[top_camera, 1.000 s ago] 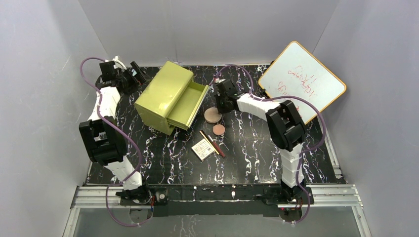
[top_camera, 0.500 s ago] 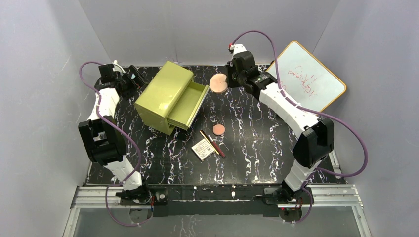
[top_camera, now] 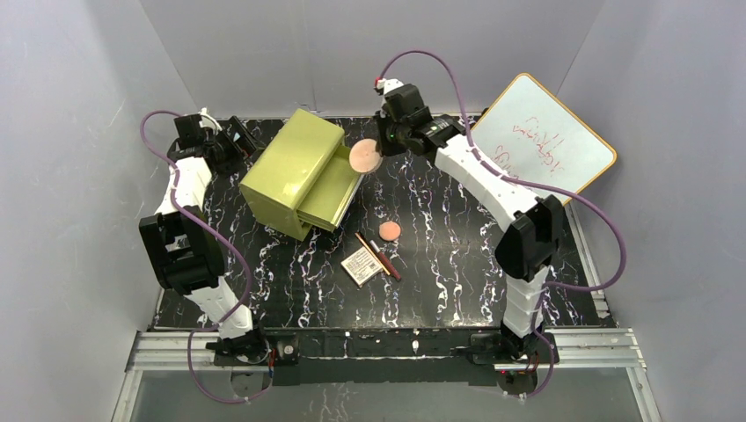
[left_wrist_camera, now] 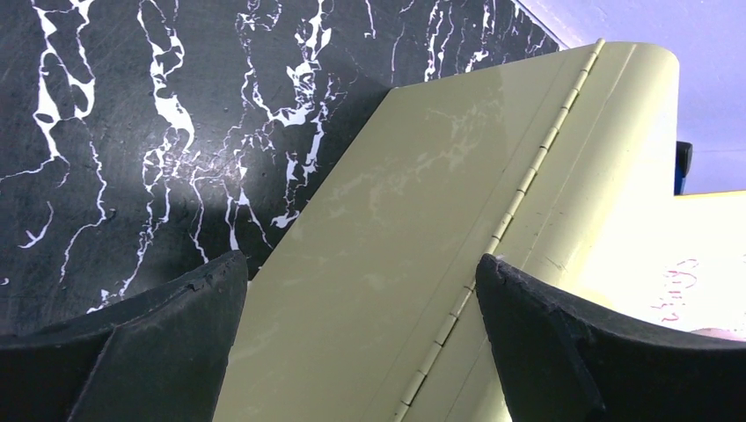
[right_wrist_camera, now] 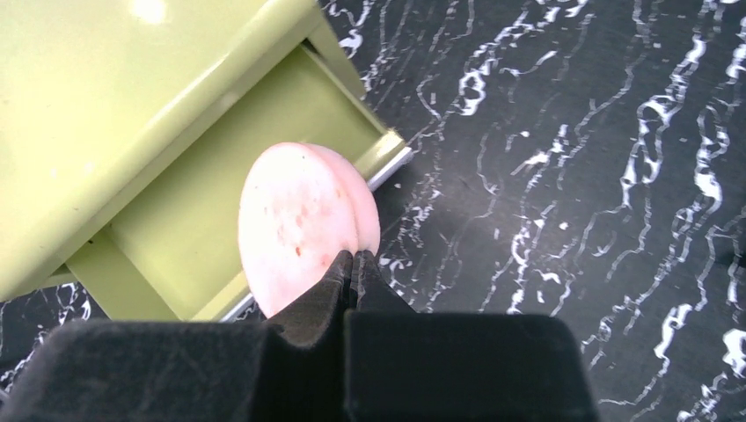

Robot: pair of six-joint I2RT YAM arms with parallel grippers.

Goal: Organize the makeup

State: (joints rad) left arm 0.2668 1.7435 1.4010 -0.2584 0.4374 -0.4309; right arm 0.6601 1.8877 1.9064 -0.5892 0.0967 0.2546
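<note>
Right end effector (right_wrist_camera: 354, 257) clamped tight on larger disc (right_wrist_camera: 303, 224), held on edge over the open drawer's right rim on the green box (top_camera: 290, 171). Left end effector (left_wrist_camera: 356, 286) gapes, holding nothing, far-left by the box. Smaller disc (top_camera: 390, 230), palette (top_camera: 360, 265), gold pencil (top_camera: 365, 247) and red pencil (top_camera: 388, 263) lie mid-worktop (top_camera: 457, 264).

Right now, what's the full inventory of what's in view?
drawer box: 1, olive-green, far left of table, one drawer open
larger disc: 1, pinkish-tan, held on edge over the open drawer's corner
smaller disc: 1, pinkish-tan, table centre
palette: 1, cream, printed, nearer than smaller disc
gold pencil: 1, gold, at palette's right
dark red pencil: 1, dark red, right of gold pencil
whiteboard: 1, white, orange frame, far right
table: 1, black, white veining
left claw: 1, black, open, left of drawer box
right claw: 1, black, shut on larger disc
</note>
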